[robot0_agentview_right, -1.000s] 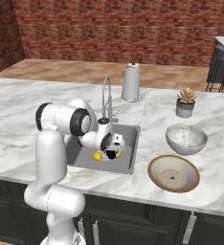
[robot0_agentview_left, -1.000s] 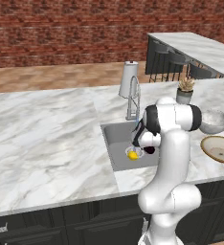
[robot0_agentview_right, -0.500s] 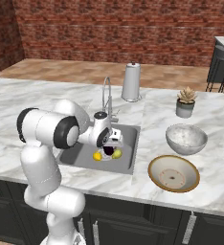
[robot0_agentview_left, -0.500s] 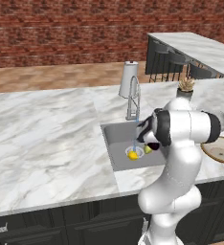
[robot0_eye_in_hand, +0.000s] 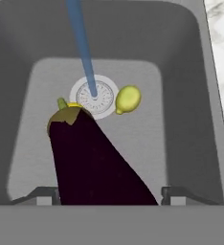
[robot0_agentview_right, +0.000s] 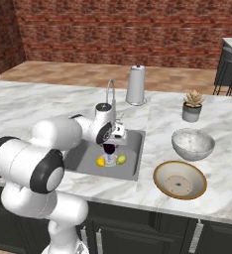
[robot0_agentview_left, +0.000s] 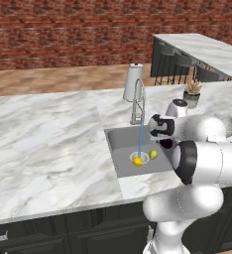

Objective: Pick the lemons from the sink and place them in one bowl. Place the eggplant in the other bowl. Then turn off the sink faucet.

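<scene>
- The eggplant (robot0_eye_in_hand: pixel 97 162) runs lengthwise straight out from the gripper (robot0_eye_in_hand: pixel 106 195) in the hand view, its long axis pointing down into the sink (robot0_eye_in_hand: pixel 190 119), its green-capped stem end farthest from the hand.
- The finger tips (robot0_eye_in_hand: pixel 39 195) sit on either side of the vegetable's broad end, clamped on it; from the right base view it hangs dark and upright below the hand (robot0_agentview_right: pixel 109 148), above the basin (robot0_agentview_right: pixel 86 154).
- Down on the sink floor lie two lemons: the greenish one (robot0_eye_in_hand: pixel 128 99) sits just beside the round drain ring (robot0_eye_in_hand: pixel 94 95), and the bright yellow one (robot0_agentview_left: pixel 137 160) is mostly hidden behind the eggplant's tip in the hand view.
- A blue stream of water (robot0_eye_in_hand: pixel 83 48) falls from the faucet (robot0_agentview_left: pixel 138 101) onto the drain.
- Over on the counter (robot0_agentview_right: pixel 222 163) to the right stand the deep speckled bowl (robot0_agentview_right: pixel 193 144) and the shallow tan bowl (robot0_agentview_right: pixel 180 179), near each other and well apart from the gripper.
- A small potted plant (robot0_agentview_right: pixel 192 105) stands behind the speckled bowl, and a pale tapered cylinder (robot0_agentview_right: pixel 136 85) stands behind the faucet.
</scene>
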### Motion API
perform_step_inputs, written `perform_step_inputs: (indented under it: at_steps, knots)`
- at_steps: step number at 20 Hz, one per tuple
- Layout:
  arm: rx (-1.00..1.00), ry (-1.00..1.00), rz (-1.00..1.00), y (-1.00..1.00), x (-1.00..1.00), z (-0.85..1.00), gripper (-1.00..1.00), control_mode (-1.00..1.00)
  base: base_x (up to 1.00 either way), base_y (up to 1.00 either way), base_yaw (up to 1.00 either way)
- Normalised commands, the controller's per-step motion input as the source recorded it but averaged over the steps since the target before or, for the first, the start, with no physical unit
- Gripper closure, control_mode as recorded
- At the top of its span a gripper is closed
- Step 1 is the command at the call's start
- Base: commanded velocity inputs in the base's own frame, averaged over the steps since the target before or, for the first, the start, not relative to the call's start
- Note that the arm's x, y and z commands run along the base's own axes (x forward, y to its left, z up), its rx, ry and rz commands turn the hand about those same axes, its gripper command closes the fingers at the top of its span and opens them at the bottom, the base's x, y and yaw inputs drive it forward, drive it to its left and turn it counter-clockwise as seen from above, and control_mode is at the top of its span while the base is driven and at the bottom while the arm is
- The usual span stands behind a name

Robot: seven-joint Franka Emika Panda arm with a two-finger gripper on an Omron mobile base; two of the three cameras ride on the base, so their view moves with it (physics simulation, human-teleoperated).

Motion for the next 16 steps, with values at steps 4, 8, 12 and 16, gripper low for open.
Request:
perform_step_inputs:
  at_steps: [4,8,12,16]
  knots:
    - [0.0,0.06,0.0,-0.53,-0.55,0.83,1.0,-1.0,0.0,0.0,0.0]
    - [0.0,0.06,-0.03,-0.63,-0.68,0.61,1.0,-1.0,0.0,0.0,0.0]
    - [0.0,0.0,-0.06,-0.87,-0.99,0.26,1.0,-1.0,0.0,0.0,0.0]
    - [0.0,0.0,-0.09,-0.81,-1.0,0.28,1.0,-1.0,0.0,0.0,0.0]
